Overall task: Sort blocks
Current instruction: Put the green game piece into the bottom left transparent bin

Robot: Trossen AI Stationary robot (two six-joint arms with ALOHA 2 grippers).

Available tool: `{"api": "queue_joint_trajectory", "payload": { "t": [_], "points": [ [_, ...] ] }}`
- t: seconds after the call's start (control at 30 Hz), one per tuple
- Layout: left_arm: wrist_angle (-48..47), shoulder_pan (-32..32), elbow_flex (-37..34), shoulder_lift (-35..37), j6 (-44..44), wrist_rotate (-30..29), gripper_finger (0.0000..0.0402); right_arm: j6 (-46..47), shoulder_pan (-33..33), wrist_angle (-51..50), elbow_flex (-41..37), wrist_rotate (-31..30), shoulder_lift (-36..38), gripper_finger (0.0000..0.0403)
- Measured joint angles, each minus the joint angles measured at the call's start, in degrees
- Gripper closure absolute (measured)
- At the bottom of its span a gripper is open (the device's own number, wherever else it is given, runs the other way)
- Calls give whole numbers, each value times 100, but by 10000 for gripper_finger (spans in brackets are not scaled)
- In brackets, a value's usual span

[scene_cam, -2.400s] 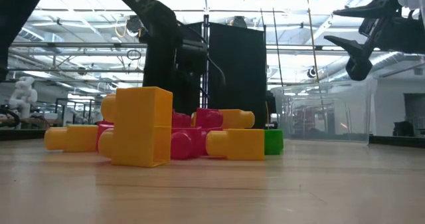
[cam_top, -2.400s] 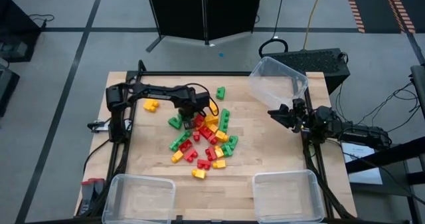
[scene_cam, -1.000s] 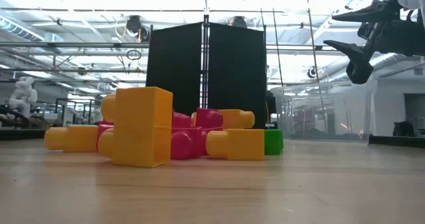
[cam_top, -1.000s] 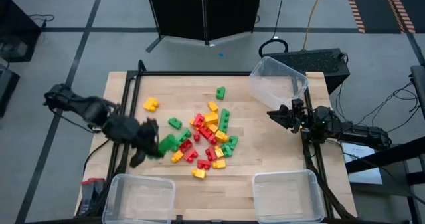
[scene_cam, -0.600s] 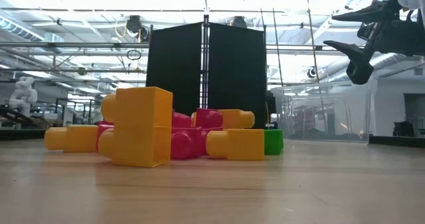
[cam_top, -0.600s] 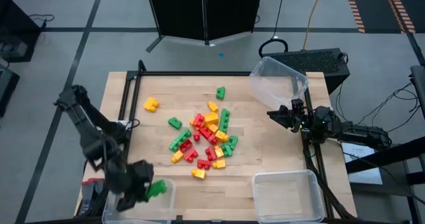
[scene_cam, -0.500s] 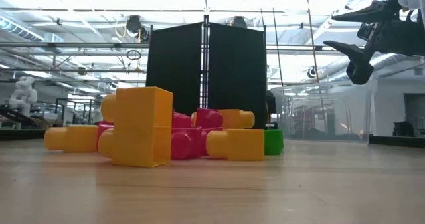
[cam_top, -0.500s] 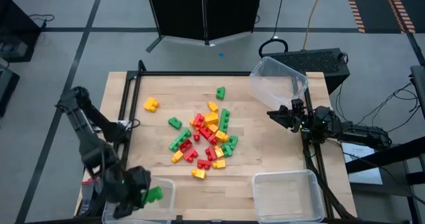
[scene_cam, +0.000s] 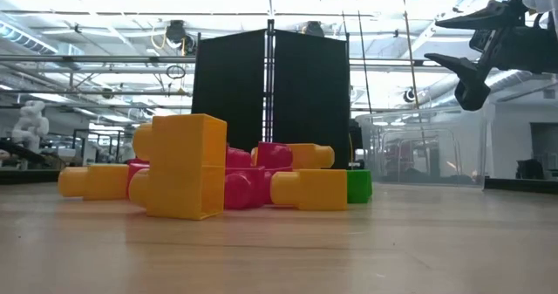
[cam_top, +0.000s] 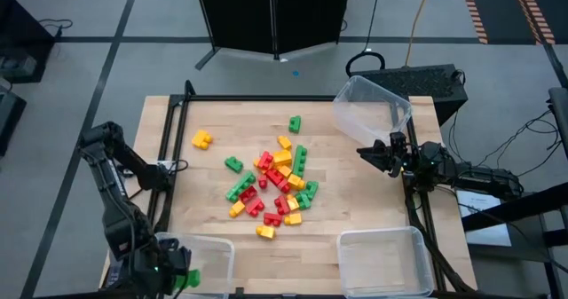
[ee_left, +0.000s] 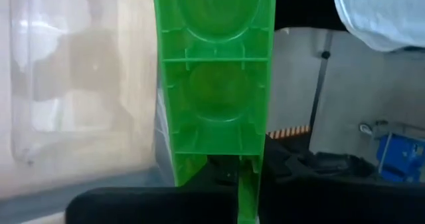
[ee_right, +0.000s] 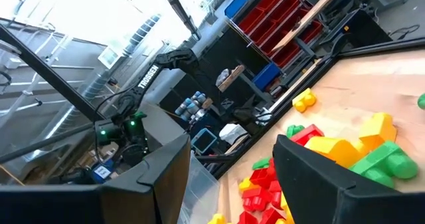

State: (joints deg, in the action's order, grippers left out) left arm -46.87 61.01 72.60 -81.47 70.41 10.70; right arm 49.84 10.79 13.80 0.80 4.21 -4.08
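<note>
Your left gripper point(cam_top: 182, 279) has swung from the middle of the pile, where it stood a couple of seconds ago, out to the near left corner of the light wooden table point(cam_top: 355, 179). It now sits at the left edge of the clear plastic bin at the near left point(cam_top: 209, 255). Jaws are clenched on a bright green studded plastic brick point(ee_left: 216, 84), which fills the left wrist view with its hollow underside showing; the bin wall shows just beside it.

Meaning for the task: one green brick is out of the pile and at its drop-off, but not yet let go. Judgement: you are at the release step. The brick looks close to the bin's edge, so check that it hangs inside the wall before opening.

The loose pile of red, green and yellow-orange bricks point(cam_top: 271, 179) lies mid-table, much as before, minus that one. Most of the sorting is still ahead.

Your right gripper point(cam_top: 377, 154) waits at the right edge of the table, unmoved, jaws released and holding nothing.
</note>
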Motion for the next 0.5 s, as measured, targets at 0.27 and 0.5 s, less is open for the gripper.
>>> {"api": "queue_joint_trajectory", "payload": {
  "t": [0.27, 0.5],
  "points": [
    [-398, -2, 0, 41, -17, 66, 304, -242, 0, -1, 0, 2, -1, 195],
    [-815, -110, 0, 41, -26, -63, 212, -253, 0, 0, 0, 28, 0, 195]
  ]
}}
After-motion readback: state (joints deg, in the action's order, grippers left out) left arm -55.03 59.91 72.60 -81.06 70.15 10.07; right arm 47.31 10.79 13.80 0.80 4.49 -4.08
